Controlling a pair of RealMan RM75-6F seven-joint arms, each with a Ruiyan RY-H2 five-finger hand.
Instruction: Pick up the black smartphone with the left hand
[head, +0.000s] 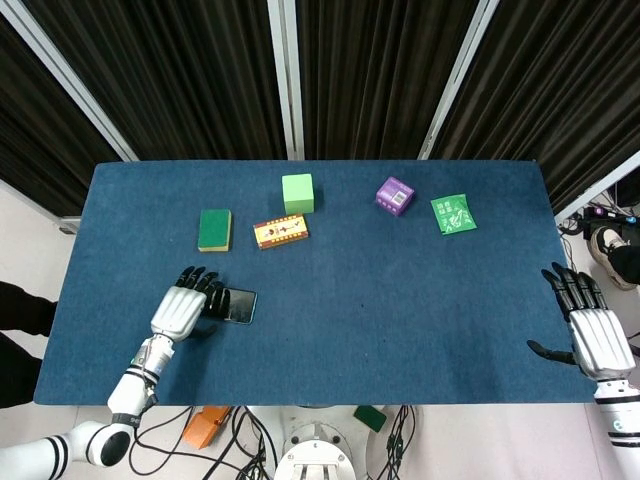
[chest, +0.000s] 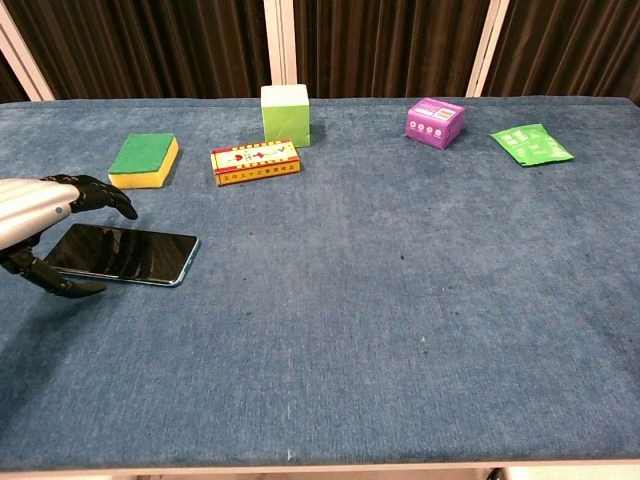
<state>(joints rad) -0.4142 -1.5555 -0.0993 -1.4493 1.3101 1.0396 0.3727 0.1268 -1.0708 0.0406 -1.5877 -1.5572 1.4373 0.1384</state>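
Note:
The black smartphone (chest: 130, 255) lies flat on the blue table (head: 400, 300), near its front left. Only the phone's right end (head: 240, 306) shows in the head view, the rest being under my left hand (head: 183, 309). That hand (chest: 40, 225) hovers over the phone's left end with its fingers spread and the thumb low at the phone's near edge; nothing is gripped. At the table's right front edge my right hand (head: 590, 335) is spread open and holds nothing.
A green-and-yellow sponge (chest: 145, 160), a red-and-yellow flat box (chest: 255, 162) and a light green cube (chest: 285, 113) sit behind the phone. A purple box (chest: 435, 122) and a green packet (chest: 531, 144) lie at the back right.

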